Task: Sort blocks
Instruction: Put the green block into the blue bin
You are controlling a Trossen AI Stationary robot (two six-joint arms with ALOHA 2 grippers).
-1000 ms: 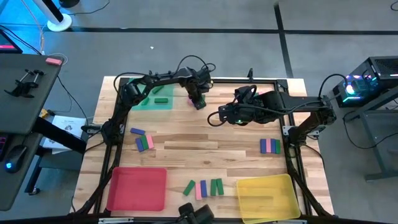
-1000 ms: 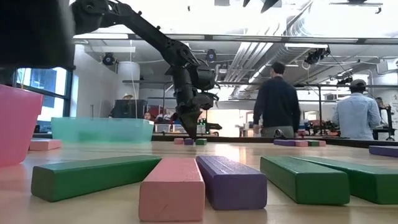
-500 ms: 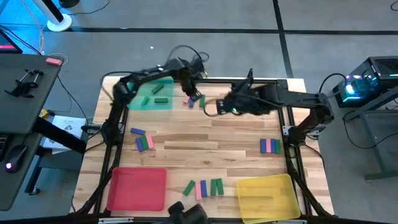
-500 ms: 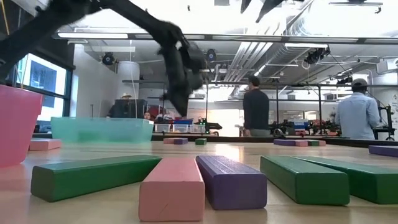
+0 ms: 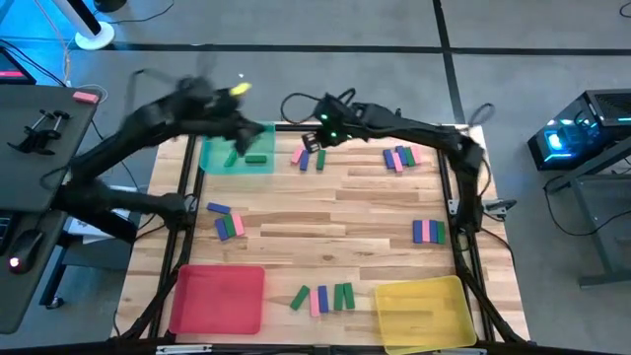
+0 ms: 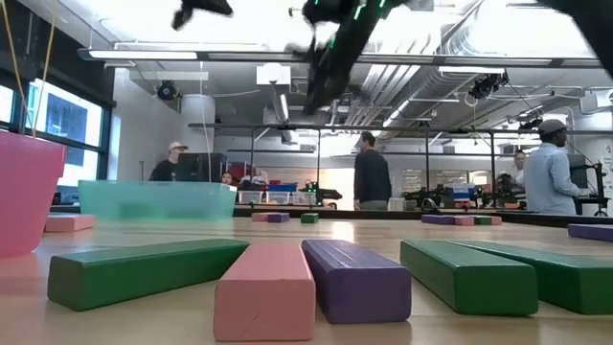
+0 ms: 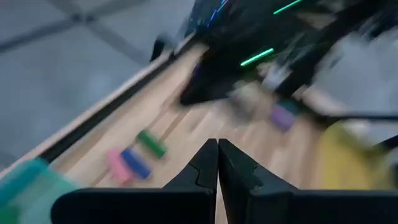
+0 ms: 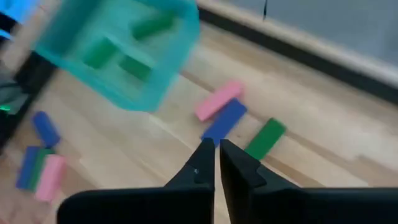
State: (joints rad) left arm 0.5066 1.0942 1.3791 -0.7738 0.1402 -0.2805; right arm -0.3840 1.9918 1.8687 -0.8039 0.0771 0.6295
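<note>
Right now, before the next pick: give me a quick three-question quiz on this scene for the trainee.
1. True or false: the left end effector and the right end effector are both shut, holding nothing.
2. What colour are the blocks lying in the green tray? A green, B pink, C blue.
3. Fill in: the trio in front of the right end effector is pink, blue and ___.
Key: 1 true; 2 A; 3 green.
</note>
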